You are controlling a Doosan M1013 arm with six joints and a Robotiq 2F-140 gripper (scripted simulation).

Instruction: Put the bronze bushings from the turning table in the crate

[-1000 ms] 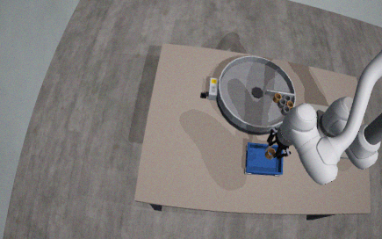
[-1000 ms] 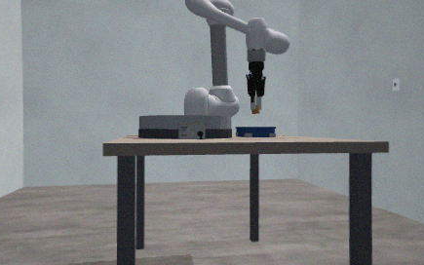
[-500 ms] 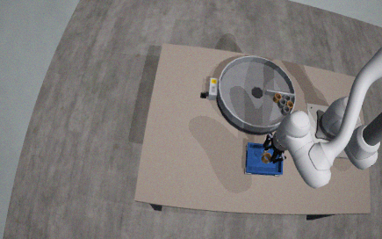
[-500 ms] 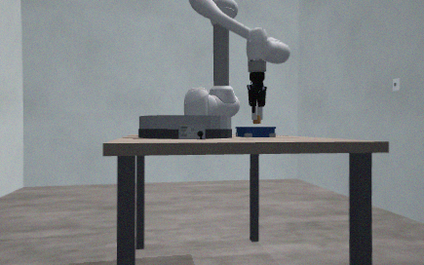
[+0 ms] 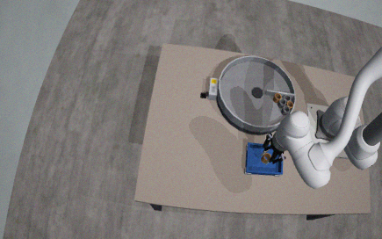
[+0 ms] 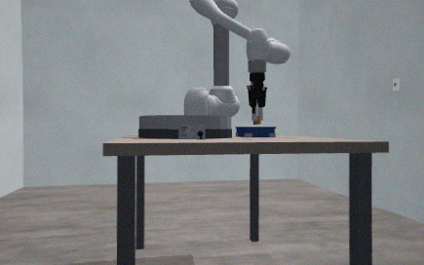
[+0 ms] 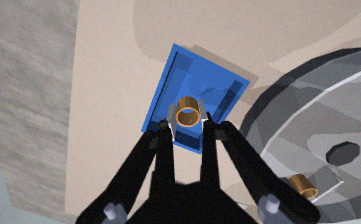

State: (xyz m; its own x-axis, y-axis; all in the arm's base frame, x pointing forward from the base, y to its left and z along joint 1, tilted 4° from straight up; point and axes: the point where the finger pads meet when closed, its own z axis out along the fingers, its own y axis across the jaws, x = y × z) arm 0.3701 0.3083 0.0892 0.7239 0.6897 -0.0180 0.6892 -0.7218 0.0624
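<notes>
My gripper (image 7: 187, 109) is shut on a bronze bushing (image 7: 188, 114) and holds it just above the blue crate (image 7: 195, 97). The overhead view shows the same bushing (image 5: 266, 155) over the crate (image 5: 259, 159), and the side view shows the gripper (image 6: 256, 117) a short way above the crate (image 6: 255, 131). The round grey turning table (image 5: 257, 94) carries two bronze bushings (image 5: 277, 97) (image 5: 290, 104) and several steel bushings (image 5: 284, 105) clustered at its right side. One bronze bushing on the turning table also shows in the wrist view (image 7: 303, 186).
A small white and yellow box (image 5: 212, 86) sits at the turning table's left edge. The arm's base (image 5: 326, 123) stands on the table to the right of the turning table, and its elbow (image 5: 306, 149) hangs beside the crate.
</notes>
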